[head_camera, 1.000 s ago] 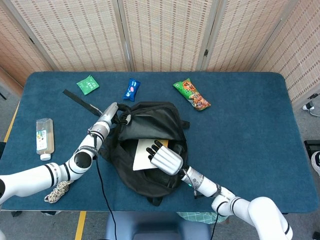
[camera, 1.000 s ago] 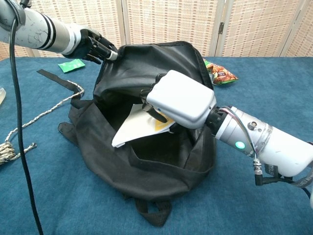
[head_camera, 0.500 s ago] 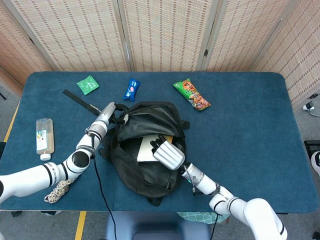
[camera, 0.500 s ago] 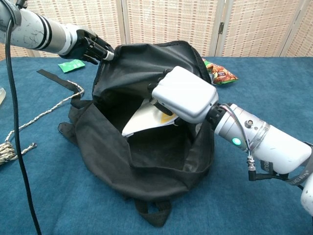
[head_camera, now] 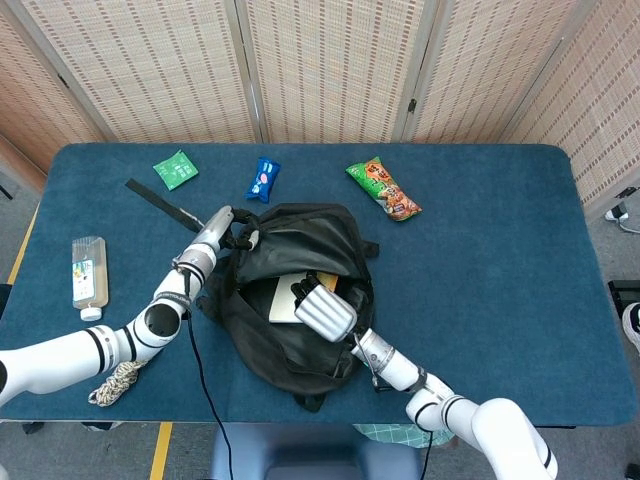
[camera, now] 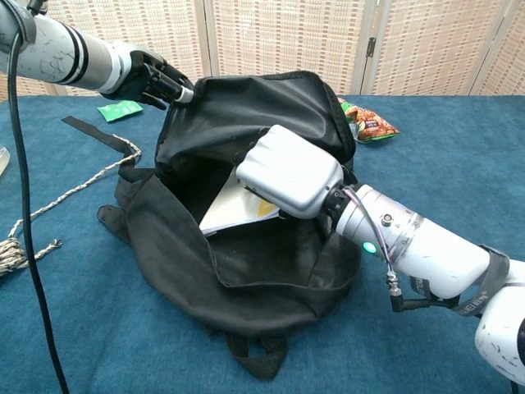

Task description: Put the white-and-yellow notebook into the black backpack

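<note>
The black backpack [head_camera: 300,355] [camera: 271,271] lies mid-table with its mouth gaping. The white-and-yellow notebook [head_camera: 283,302] [camera: 231,209] sits tilted inside the opening, mostly white, with a yellow corner under my right hand. My right hand [head_camera: 322,308] [camera: 287,171] reaches into the mouth and holds the notebook's right side; its fingers are hidden behind the palm in the chest view. My left hand [head_camera: 222,226] [camera: 152,77] grips the backpack's upper left rim and holds it up.
Along the table's far side lie a green packet [head_camera: 175,168] [camera: 120,109], a blue packet [head_camera: 263,179] and a snack bag [head_camera: 384,189] [camera: 373,123]. A bottle [head_camera: 88,272] and a coiled rope [head_camera: 118,380] [camera: 49,205] lie at the left. A black strap [head_camera: 160,203] trails from the bag.
My right hand has moved left and deeper into the mouth, carrying the notebook further in; less of it shows. The left hand has kept its hold on the rim.
</note>
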`<state>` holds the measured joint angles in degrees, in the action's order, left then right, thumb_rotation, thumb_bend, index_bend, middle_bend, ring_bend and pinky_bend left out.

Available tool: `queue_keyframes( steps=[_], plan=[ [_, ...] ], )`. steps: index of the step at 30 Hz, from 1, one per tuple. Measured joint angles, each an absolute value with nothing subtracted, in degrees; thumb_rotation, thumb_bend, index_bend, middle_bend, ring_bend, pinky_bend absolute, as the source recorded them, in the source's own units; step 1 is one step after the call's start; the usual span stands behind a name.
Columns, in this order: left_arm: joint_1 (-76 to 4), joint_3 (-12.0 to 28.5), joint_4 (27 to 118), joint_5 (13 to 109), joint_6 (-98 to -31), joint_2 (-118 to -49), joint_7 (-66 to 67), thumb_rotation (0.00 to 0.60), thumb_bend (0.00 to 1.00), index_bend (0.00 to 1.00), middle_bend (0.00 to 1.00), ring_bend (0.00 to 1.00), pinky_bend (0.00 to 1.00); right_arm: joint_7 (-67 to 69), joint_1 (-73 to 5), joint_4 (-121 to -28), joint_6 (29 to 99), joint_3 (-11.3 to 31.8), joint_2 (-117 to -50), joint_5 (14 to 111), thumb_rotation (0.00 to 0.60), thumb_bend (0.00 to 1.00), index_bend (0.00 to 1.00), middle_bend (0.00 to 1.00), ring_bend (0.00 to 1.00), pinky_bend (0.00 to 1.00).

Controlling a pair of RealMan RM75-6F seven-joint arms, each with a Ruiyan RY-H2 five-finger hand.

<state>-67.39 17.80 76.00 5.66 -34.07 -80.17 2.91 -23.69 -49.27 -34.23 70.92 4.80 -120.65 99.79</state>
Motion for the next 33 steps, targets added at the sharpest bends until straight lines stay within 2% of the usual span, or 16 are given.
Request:
queue_keyframes(
  steps=[4,7,10,16,19,27,33],
  plan=[
    [-67.3,17.8,76.1,5.6,-34.2,-80.0,2.6,0.6,0.78,0.62,0.29,0.21,0.04,-25.4,-48.9,-34.8,70.4,5.1,-120.6,98.5,0.6,0.44,0.38,0.3,0.39,0.28],
    [-67.3,17.6,76.1,5.5,-34.1,-79.9,2.6,0.6,0.79,0.62,0.29,0.21,0.04,-26.3,-48.3,-36.5,70.5,5.3,-120.2,97.7,0.6,0.32,0.15,0.22,0.35,0.26],
    [-67.4,17.2,76.0,5.3,-33.9,-80.0,2.7,0.6,0.78,0.62,0.29,0.21,0.04,-26.3,-47.7,-39.2,70.6,5.3,-119.1,97.1,0.6,0.22,0.03,0.16,0.31,0.24],
    [-67.6,17.0,76.1,5.0,-34.0,-79.9,2.9,0.6,0.79,0.61,0.29,0.2,0.03,-26.9,-46.4,-45.5,70.5,4.8,-115.4,96.4,0.6,0.08,0.0,0.08,0.24,0.18],
    [-67.7,16.8,76.4,4.9,-34.3,-79.9,3.0,0.6,0.78,0.61,0.29,0.2,0.03,-27.4,-45.8,-48.8,70.5,4.5,-113.3,96.2,0.6,0.05,0.0,0.07,0.22,0.17],
    [-68.0,16.4,77.0,4.5,-35.0,-79.8,3.5,0.6,0.78,0.59,0.29,0.2,0.03,-27.9,-44.0,-57.7,72.0,3.3,-107.5,97.0,0.6,0.04,0.0,0.06,0.2,0.17],
    [-68.0,16.3,77.8,4.8,-35.1,-79.5,3.9,0.6,0.76,0.54,0.29,0.19,0.02,-26.9,-41.9,-63.9,75.2,1.5,-102.9,98.8,0.6,0.04,0.0,0.09,0.22,0.17]
  ],
)
